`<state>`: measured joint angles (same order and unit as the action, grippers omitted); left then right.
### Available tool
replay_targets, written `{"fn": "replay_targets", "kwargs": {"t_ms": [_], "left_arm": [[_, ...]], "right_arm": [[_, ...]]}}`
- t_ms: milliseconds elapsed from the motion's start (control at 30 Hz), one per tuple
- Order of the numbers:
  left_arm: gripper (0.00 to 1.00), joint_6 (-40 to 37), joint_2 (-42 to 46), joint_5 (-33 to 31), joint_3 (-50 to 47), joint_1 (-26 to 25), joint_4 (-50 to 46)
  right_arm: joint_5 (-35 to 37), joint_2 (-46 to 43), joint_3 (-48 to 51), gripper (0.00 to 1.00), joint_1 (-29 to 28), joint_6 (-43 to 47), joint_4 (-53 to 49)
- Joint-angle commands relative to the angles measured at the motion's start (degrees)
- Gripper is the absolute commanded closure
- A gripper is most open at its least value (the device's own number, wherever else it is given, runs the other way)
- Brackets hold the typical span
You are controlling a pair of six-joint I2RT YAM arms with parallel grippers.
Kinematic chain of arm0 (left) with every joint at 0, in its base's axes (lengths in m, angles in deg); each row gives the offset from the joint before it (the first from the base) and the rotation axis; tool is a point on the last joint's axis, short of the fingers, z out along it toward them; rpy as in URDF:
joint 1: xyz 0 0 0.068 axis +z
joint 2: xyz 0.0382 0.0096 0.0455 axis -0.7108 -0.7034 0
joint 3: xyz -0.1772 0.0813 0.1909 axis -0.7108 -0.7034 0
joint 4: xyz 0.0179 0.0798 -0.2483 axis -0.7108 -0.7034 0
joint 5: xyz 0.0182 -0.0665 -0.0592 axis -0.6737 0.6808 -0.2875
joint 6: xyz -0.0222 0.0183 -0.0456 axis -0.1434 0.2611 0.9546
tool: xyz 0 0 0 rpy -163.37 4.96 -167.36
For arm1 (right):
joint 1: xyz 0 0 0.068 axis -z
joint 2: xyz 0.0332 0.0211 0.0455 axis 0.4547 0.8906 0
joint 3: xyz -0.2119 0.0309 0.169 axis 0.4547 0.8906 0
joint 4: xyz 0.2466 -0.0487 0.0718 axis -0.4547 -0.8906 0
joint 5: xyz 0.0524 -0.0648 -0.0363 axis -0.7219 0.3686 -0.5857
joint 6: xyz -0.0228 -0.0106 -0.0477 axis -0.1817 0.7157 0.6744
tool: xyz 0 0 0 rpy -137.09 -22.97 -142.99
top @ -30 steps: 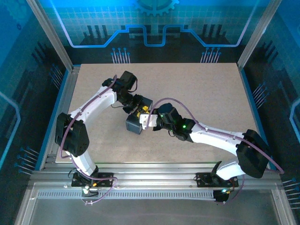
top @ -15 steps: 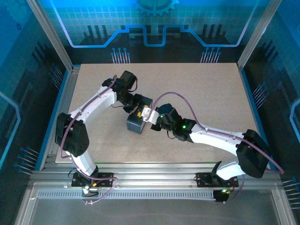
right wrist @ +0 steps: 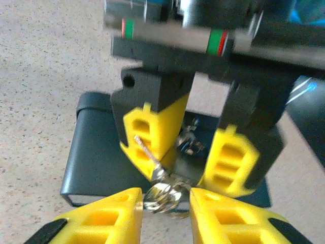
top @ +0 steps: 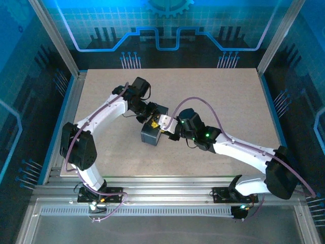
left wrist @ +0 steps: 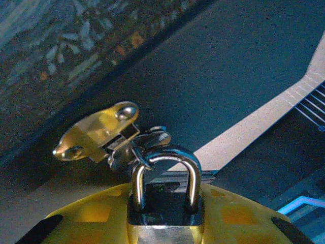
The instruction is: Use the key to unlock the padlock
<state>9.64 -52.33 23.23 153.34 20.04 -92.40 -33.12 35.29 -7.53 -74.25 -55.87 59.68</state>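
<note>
In the left wrist view the padlock (left wrist: 165, 216) has a dark bluish body and a silvery shackle (left wrist: 189, 175) hooked through the brassy hasp (left wrist: 96, 133) of the swirl-painted tin (top: 151, 134). My left gripper (left wrist: 165, 226) is shut on the padlock body and holds it upright. In the right wrist view my right gripper (right wrist: 165, 206) faces the left gripper (right wrist: 195, 147), its yellow fingertips (right wrist: 109, 216) apart around the ring end of the key (right wrist: 148, 155). The thin key shaft tilts up-left toward one left finger. From above, both grippers meet over the tin.
The dark tin (right wrist: 96, 152) lies on the speckled tabletop (top: 218, 96) near its middle, under both grippers. The right arm's purple cable (top: 195, 101) loops above its wrist. Aluminium frame posts (top: 53, 35) stand at the table's sides.
The right arm has swung right and its gripper has risen slightly toward the left gripper. The tin has shifted a little to the right. The left gripper stays on the padlock.
</note>
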Motion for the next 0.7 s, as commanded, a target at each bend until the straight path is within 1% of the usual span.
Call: {"fn": "replay_targets", "kwargs": {"t_ms": [0,200,300,500,667], "left_arm": [[1.0,0.45,1.25,1.99,0.06,-0.32,0.48],[1.0,0.33,1.28,1.83,0.59,-0.3,-0.33],[1.0,0.14,1.41,1.65,0.73,-0.32,-0.63],[1.0,-0.04,1.17,1.68,0.77,-0.32,-1.05],[1.0,-0.02,1.12,1.85,0.68,-0.32,-0.88]], "right_arm": [[-2.02,-1.82,-0.58,0.68,0.24,8.32,2.57],[2.94,0.05,-0.58,0.68,-1.04,19.64,2.5],[5.19,0.72,1.35,0.68,-1.19,24.25,3.14],[6.23,0.17,1.78,0.66,-1.16,28.66,1.24],[6.16,-0.05,1.64,0.66,-1.31,29.78,-0.12]]}}
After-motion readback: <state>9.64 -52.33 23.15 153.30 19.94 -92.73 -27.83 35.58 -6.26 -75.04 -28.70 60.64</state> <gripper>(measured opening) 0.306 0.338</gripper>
